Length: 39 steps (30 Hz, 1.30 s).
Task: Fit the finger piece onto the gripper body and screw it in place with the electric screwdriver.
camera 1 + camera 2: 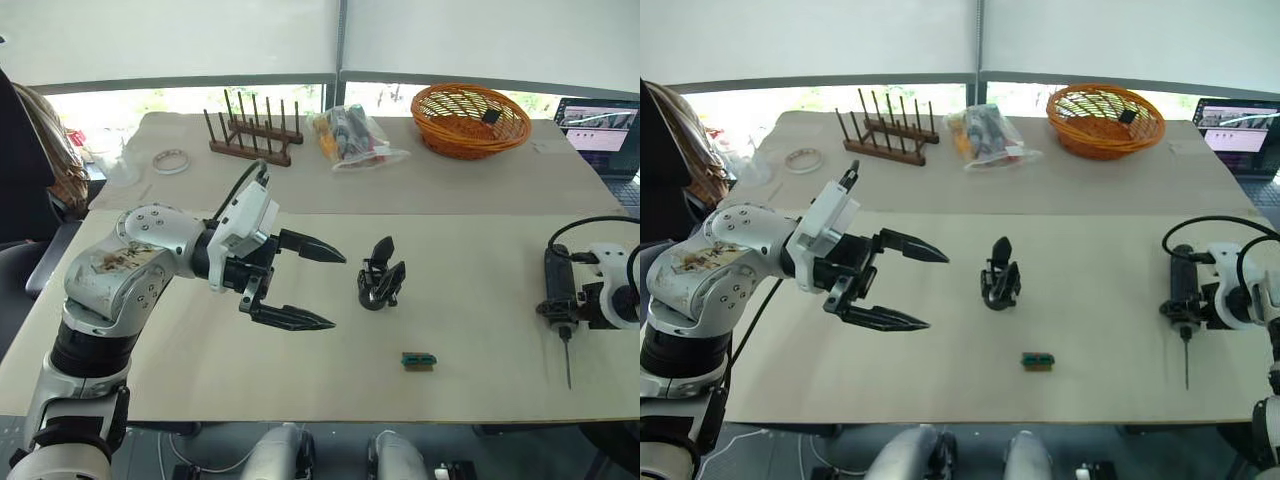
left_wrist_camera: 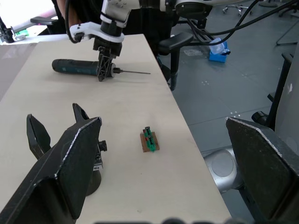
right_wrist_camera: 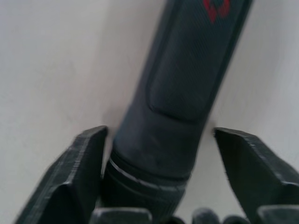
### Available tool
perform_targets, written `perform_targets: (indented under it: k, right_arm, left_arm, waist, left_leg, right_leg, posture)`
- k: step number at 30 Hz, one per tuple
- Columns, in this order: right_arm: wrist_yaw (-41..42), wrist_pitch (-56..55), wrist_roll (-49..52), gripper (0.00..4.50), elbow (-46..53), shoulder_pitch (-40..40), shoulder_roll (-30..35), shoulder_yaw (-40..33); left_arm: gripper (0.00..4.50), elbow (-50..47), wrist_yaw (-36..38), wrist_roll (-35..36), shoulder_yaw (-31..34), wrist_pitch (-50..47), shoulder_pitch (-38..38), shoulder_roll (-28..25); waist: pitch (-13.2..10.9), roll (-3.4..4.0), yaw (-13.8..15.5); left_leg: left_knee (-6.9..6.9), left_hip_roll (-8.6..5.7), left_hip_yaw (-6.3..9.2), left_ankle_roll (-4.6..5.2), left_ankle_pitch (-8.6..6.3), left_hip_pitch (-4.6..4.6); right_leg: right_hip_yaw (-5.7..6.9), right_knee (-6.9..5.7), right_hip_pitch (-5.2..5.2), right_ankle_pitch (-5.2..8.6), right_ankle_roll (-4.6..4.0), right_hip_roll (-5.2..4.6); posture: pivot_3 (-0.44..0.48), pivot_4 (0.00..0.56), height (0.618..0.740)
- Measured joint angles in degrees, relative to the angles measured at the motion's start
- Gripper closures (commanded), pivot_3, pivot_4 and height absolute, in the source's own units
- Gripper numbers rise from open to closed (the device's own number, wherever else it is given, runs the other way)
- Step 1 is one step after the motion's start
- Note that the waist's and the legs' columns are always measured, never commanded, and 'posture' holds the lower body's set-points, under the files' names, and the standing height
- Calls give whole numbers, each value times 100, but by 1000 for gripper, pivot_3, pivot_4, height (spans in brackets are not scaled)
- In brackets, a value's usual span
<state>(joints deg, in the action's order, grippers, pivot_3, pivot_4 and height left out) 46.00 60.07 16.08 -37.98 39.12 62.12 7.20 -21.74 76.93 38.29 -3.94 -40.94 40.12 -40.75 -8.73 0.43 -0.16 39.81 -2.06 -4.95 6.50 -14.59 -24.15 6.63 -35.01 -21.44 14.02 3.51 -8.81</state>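
1. Body [image 1: 381, 285] stands upright mid-table [image 1: 300, 350], with the finger piece [image 1: 383, 249] rising from its top as a dark pointed blade. It looks already seated there, though whether it is fully home I cannot tell.

2. The left gripper [image 1: 335, 290] hovers just left of the body, level with it, its black fingers [image 1: 310, 247] spread wide. In the left wrist view the body [image 2: 91, 158] sits partly behind one finger, not yet between the two. That pose reads as a line-up to steady the body while the screw goes in.

3. The screwdriver [image 1: 556, 285] lies flat near the table's right edge, well apart from the body, bit [image 1: 567, 362] pointing toward the near edge.

4. The right gripper [image 1: 570, 306] straddles its barrel. In the right wrist view the fingers [image 3: 74, 172] stand open on either side of the screwdriver [image 3: 182, 93], one close against it, the other with a clear gap: placed for a grasp, not yet clamped.

5. A small green block [image 1: 418, 360] lies near the front edge, clear of both arms.
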Motion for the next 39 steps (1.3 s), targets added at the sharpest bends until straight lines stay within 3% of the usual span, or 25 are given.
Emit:
perform_targets:
  k: [3,4,7,11,17,19,24,28,39]
  right_arm:
    - [693,-342,-237,2475,32,22,134,302]
    - [1006,-609,-288,2595,165,-68,254,401]
    - [2337,-2941,-687,2594,1091,-924,1115,727]
    - [3373,-3906,-817,2594,1620,-1260,1618,727]
    - [3103,-4651,-1483,2594,1391,-1269,1141,815]
    - [3126,-4833,-1724,1566,1255,-1178,1118,925]
    - [3490,-4548,-2143,9,1071,-866,1118,1015]
    - [3855,-3684,-2314,9,1096,-529,1057,1057]
    - [4060,-3685,-2964,9,484,-152,629,1448]
  left_arm:
    - [0,2,17,0,-42,97,57,-38]
    - [0,13,23,-1,-68,98,57,-62]
    - [0,29,39,4,-114,107,66,-168]
    - [0,75,30,-11,-195,240,82,-151]
    - [0,139,24,-101,-358,403,85,-84]
    - [0,140,27,-120,-375,454,85,-86]
    - [0,125,33,-120,-376,480,80,-129]
    - [0,107,30,-120,-385,498,69,-137]
    - [0,-25,-4,-241,-461,601,0,-174]
  waist:
    - [-6,10,-5]
    - [-14,23,-5]
    - [-45,77,51]
    - [-48,78,22]
    - [-50,75,-6]
    - [-51,76,16]
    - [-51,76,28]
    - [-50,76,25]
    - [-50,75,4]
  left_leg:
    - [-4,3,1,-1,0,4]
    - [-5,3,2,-2,0,4]
    - [-9,-10,-13,-1,1,-4]
    - [-1,8,-34,-5,3,-4]
    - [-2,8,-38,-8,3,-1]
    - [-3,9,-38,-7,4,-8]
    - [1,10,-40,-7,4,-10]
    - [3,12,-38,-8,4,-8]
    - [4,9,-42,-8,5,-9]
  right_leg:
    - [-7,0,-2,1,-1,5]
    - [-13,-2,-6,1,0,8]
    - [-79,-17,-42,12,18,16]
    - [-95,-26,-43,9,12,29]
    - [-112,-29,-49,7,8,30]
    - [-112,-32,-62,7,8,30]
    - [-112,-31,-57,8,7,31]
    - [-112,-34,-57,8,6,31]
    - [-113,-37,-58,8,6,32]
  posture:
    - [0,150,740]
    - [0,150,740]
    - [0,150,740]
    - [0,150,740]
    - [0,150,740]
    - [0,150,740]
    - [0,150,740]
    - [0,150,740]
    - [0,150,740]
